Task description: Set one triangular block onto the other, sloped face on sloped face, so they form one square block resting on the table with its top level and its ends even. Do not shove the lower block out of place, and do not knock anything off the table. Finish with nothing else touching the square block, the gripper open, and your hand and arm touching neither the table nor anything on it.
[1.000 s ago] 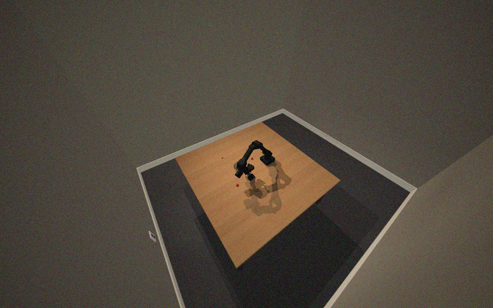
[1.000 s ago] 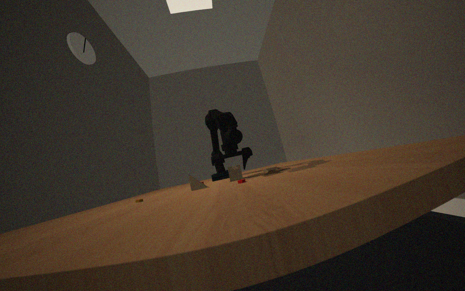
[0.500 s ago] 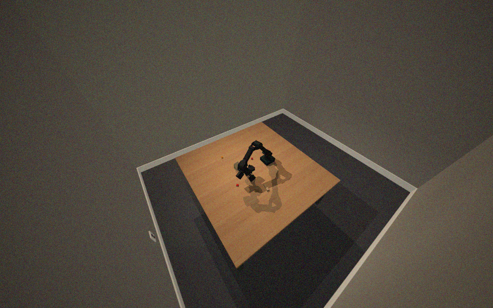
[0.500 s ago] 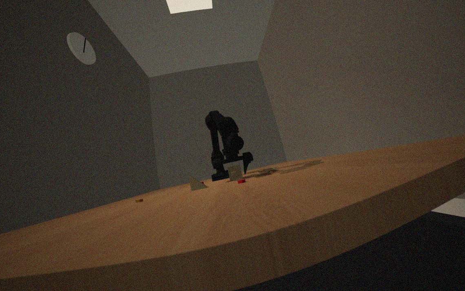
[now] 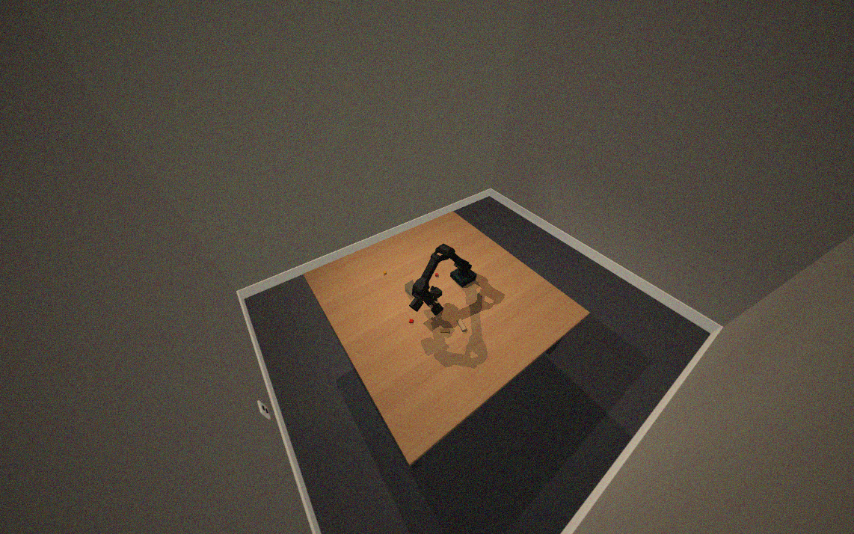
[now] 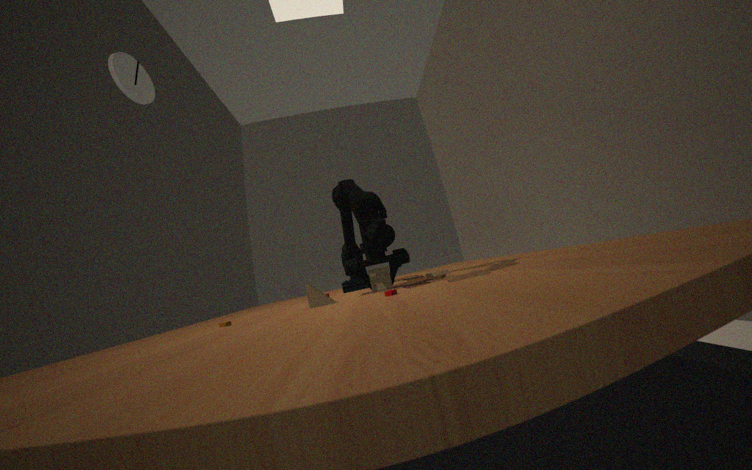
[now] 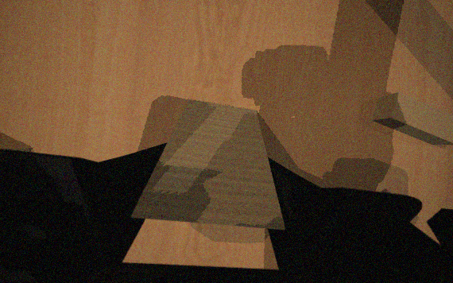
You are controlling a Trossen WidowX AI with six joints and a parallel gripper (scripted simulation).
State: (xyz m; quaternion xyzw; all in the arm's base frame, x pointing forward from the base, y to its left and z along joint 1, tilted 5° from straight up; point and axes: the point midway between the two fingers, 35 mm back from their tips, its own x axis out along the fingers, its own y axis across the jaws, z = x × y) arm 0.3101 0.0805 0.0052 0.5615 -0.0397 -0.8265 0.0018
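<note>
One grey triangular block point(image 6: 379, 278) point(image 7: 230, 175) stands on the table between my fingers, showing a four-sided face in the exterior view. My gripper point(image 5: 425, 306) point(image 6: 378, 274) point(image 7: 217, 151) is shut on it, one finger against each end in the wrist view. Its fingertips are hidden behind the block in that view. In the top view the arm hides this block. The other triangular block point(image 5: 409, 287) point(image 6: 317, 297) stands apart on the table, left of the gripper in the exterior view, its triangular end and slope showing. The arm partly covers it in the top view.
A small red block point(image 5: 410, 321) point(image 6: 390, 292) lies near the held block. Another red block point(image 5: 436, 274) lies near the arm's base, and a small yellow block point(image 5: 384, 273) point(image 6: 224, 324) farther off. A pale strip point(image 5: 462, 324) and a thinner one point(image 5: 445, 330) lie in the arm's shadow.
</note>
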